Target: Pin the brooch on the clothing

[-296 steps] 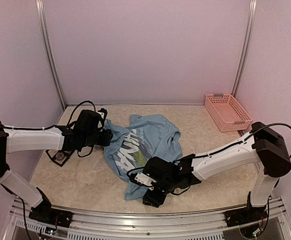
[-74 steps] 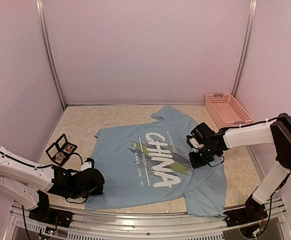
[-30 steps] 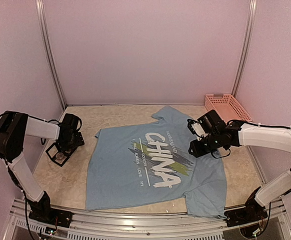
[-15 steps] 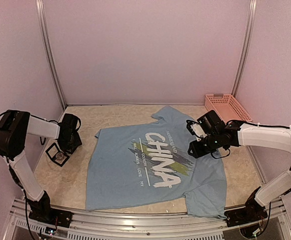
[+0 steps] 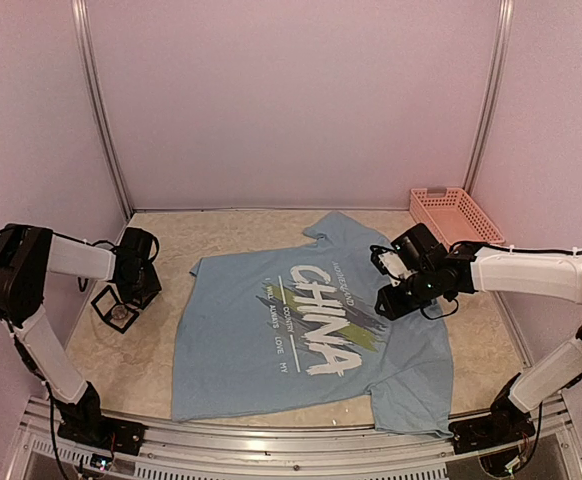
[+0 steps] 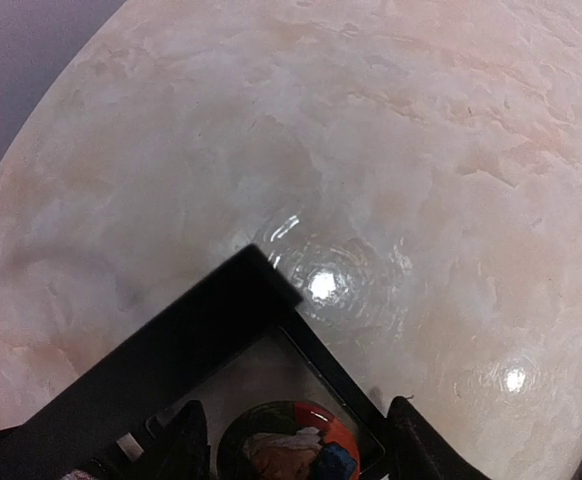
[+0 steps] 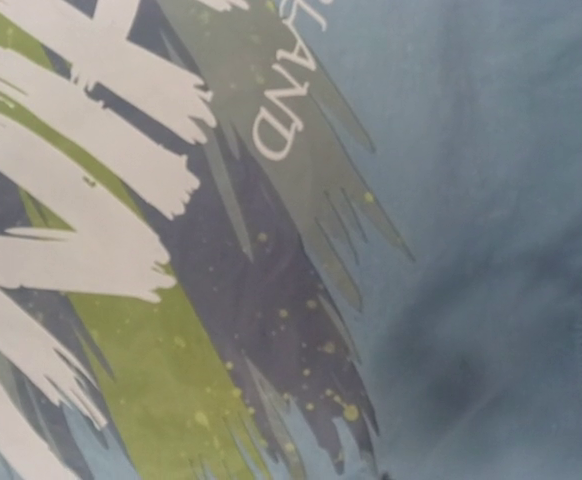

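Note:
The light blue clothing [image 5: 271, 330] lies spread flat mid-table, its white "CHINA" print facing up. At the left stands a small black open box [image 6: 171, 350], and inside it rests the round brooch [image 6: 289, 448], red-rimmed with a mottled centre. My left gripper [image 6: 296, 440] points down into the box, open, with one dark fingertip on each side of the brooch and small gaps between. In the top view that gripper [image 5: 136, 288] covers part of the box [image 5: 109, 300]. My right gripper [image 5: 399, 292] hovers over the shirt's right chest; its wrist view shows only the print [image 7: 171, 300], no fingers.
A pink slatted basket [image 5: 456, 222] stands at the back right corner. Bare marbled tabletop [image 6: 391, 180] surrounds the box. Lilac walls with metal posts close in the sides and back.
My left gripper's jaws have opened slightly around the brooch while it settled lower over the box. The right arm has risen and moved sideways, and the shirt has gone from crumpled to spread flat.

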You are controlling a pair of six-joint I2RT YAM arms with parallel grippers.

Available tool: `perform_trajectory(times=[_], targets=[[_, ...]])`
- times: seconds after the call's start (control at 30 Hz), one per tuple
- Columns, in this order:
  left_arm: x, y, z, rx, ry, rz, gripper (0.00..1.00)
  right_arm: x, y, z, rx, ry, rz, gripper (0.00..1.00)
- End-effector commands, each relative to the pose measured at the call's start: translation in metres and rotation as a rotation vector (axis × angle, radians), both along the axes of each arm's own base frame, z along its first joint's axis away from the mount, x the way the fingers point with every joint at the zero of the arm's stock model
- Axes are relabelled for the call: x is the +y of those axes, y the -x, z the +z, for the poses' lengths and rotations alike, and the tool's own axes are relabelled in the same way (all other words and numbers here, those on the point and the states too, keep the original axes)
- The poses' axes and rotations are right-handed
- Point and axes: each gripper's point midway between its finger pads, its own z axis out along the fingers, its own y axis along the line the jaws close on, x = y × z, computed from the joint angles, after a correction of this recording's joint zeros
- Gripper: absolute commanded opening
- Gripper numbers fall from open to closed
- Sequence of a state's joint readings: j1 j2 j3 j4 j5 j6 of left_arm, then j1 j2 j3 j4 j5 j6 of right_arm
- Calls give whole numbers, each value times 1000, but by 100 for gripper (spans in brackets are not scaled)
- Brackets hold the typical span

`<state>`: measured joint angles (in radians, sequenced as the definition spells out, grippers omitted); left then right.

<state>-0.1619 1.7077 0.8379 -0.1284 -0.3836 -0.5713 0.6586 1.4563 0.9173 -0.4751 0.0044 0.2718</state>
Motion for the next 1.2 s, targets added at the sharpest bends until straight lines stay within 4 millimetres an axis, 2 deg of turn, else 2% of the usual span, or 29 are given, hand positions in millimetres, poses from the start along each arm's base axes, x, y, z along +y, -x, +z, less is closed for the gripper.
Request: perform_trajectory(times=[0.0,0.13,0.4,0.5,0.73,1.07,1.17], targets=[[2,2,4,1,3,-3,63,2,5,3,2,11,29,33],[-2,1,0,6,20,-17,67,2,6,3,0,12,34,33],[-7,2,-16,44,42,-34,65,5,12,0,23,-7,55,33],[-7,0,-14,39,41,-37,61,6,12,2,18,-12,59,33],[-8,-1,-10,31,36,-46,44,8,12,3,21,-15,71,33],[-13,-5,0,4,60,-62,38,7,11,1,24,-5,70,33],[-12,-6,4,-6,60,-60,28,8,11,3,24,-8,75,33]])
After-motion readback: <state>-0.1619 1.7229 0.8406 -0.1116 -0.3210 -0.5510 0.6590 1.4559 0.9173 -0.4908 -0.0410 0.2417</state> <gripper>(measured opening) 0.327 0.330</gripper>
